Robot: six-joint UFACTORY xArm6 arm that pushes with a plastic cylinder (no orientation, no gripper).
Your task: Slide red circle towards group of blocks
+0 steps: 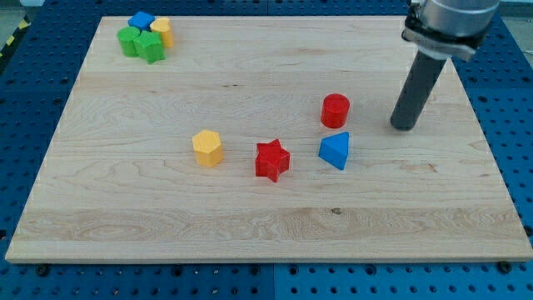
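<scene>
The red circle [336,110] stands on the wooden board right of the middle. My tip [403,127] rests on the board to the circle's right, a short gap away and a little lower in the view. A group of blocks sits at the board's top left corner: a blue block [141,20], a yellow block [161,32] and green blocks [141,44] pressed together.
A blue triangle [335,150] lies just below the red circle. A red star [271,160] lies to the triangle's left, and a yellow hexagon [207,147] further left. The wooden board [266,225] lies on a blue perforated table [33,75].
</scene>
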